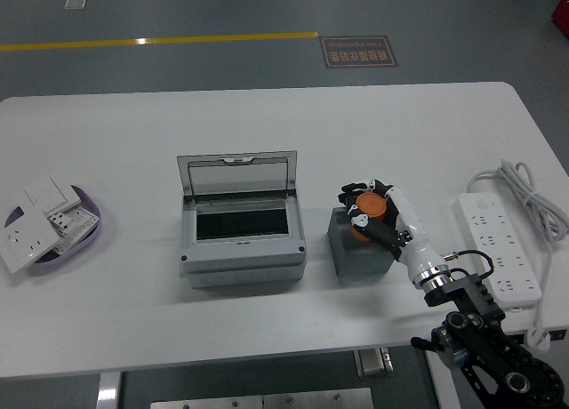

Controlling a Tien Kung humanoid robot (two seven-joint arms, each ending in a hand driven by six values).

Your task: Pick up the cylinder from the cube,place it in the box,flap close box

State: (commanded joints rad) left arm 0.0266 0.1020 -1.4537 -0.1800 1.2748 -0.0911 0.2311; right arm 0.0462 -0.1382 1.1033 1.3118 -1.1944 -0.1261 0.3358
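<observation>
An orange cylinder point(370, 211) stands on a grey cube point(357, 245) right of the table's middle. My right hand point(373, 212) comes in from the lower right, and its fingers point(357, 194) are curled around the cylinder, which still rests on the cube. A grey box point(242, 240) sits left of the cube, its clear lid point(236, 175) flipped up at the back and its dark inside showing. My left arm is out of view.
A purple bowl point(87, 234) with white switch plates point(36, 222) sits at the far left. A white power strip point(498, 244) with its coiled cable point(533, 191) lies at the right edge.
</observation>
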